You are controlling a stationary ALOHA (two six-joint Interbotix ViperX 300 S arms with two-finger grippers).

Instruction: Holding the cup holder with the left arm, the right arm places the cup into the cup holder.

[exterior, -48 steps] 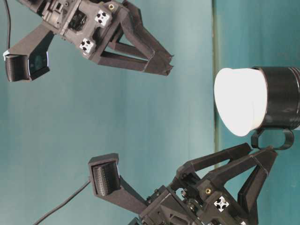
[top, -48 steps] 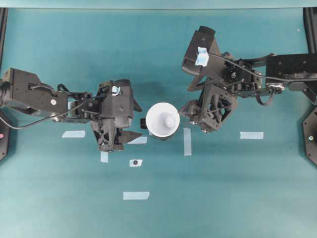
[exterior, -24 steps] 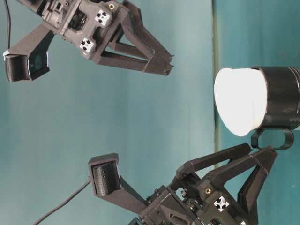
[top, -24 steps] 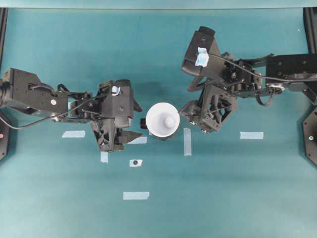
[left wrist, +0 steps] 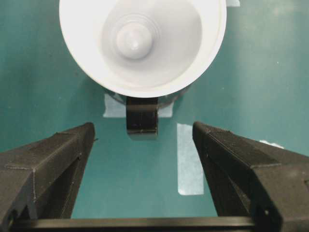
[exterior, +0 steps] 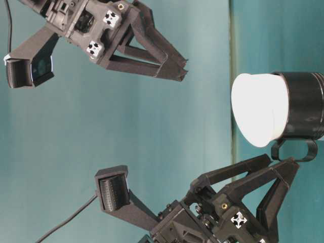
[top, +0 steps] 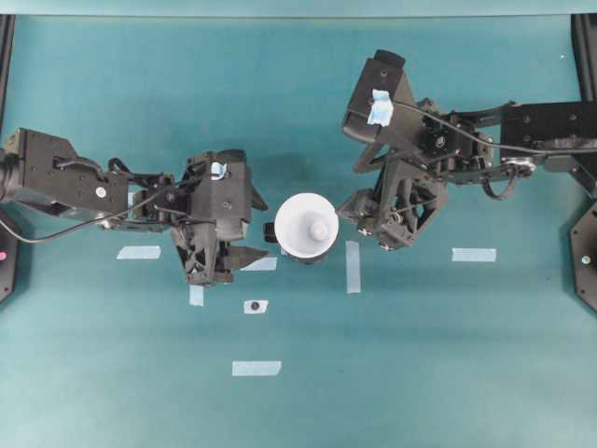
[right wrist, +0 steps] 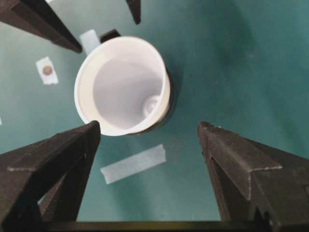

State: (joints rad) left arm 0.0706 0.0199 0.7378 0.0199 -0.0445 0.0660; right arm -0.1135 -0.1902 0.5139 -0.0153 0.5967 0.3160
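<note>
Bits of tape on a blue-green table

The flat blue-green table top (top: 420,373) has a few pale blue tape strips (top: 256,368) stuck near its middle and front edge. One small pale tape square with a dark round dot (top: 255,306) lies among them.

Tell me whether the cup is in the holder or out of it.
In. The white cup sits nested in the black cup holder, its rim standing proud of the holder; both grippers are open and clear of it.
</note>
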